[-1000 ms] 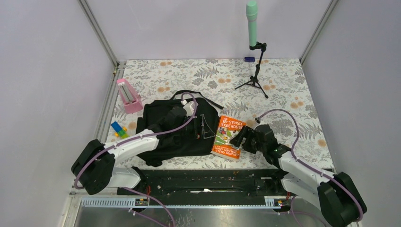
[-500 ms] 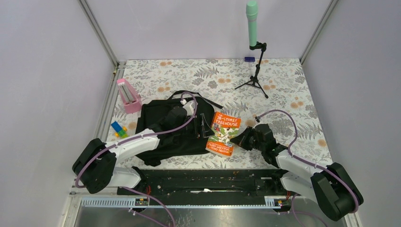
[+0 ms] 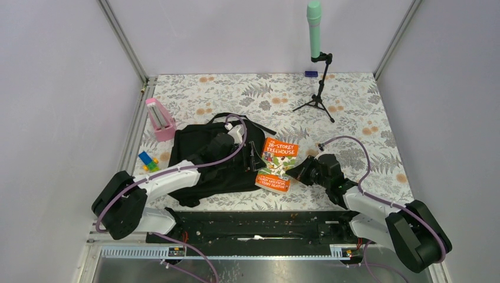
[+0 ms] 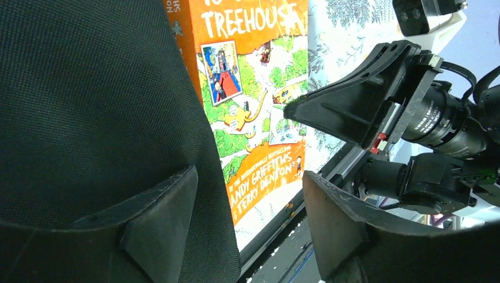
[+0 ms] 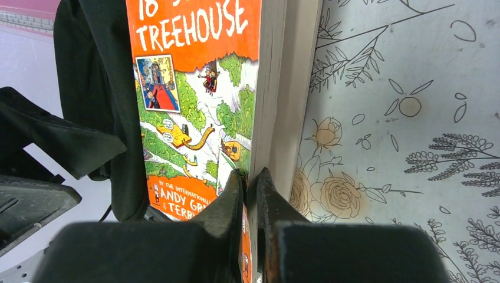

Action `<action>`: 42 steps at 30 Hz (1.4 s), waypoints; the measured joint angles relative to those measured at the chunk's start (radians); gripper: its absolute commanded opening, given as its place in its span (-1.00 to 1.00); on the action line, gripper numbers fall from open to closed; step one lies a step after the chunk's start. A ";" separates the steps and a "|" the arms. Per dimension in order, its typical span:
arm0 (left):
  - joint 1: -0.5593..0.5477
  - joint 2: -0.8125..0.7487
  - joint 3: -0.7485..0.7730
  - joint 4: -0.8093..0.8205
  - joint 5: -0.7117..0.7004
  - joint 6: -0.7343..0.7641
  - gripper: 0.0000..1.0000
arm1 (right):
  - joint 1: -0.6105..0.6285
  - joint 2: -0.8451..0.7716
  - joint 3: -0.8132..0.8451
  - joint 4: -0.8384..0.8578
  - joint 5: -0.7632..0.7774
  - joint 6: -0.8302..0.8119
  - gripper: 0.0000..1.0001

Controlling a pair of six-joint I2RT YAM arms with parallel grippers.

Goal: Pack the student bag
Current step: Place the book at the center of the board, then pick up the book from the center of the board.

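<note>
The student bag (image 3: pixel 203 159) lies flat on the floral table, a large black backpack. An orange paperback (image 3: pixel 278 164) rests against the bag's right edge, its right side raised. My right gripper (image 3: pixel 296 171) is shut on the book's (image 5: pixel 194 88) long right edge, fingertips (image 5: pixel 236 188) pinching cover and pages. My left gripper (image 3: pixel 252 156) sits at the bag's right edge. Its fingers (image 4: pixel 162 215) stand wide apart, open, with the edge of the black fabric (image 4: pixel 88 106) and the book (image 4: pixel 253 100) showing between them.
A pink wedge-shaped stand (image 3: pixel 160 119) is left of the bag, with coloured blocks (image 3: pixel 148 161) below it. A green microphone on a black tripod (image 3: pixel 317 88) stands at the back. A black rail (image 3: pixel 259 224) runs along the near edge.
The right gripper has shut on the book's right edge and shifted it left toward the bag, raising that side. The left arm has stayed at the bag's edge.
</note>
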 measured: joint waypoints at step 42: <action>0.037 0.449 0.229 0.218 0.085 0.064 -0.54 | -0.002 0.072 -0.047 0.083 0.011 -0.006 -1.00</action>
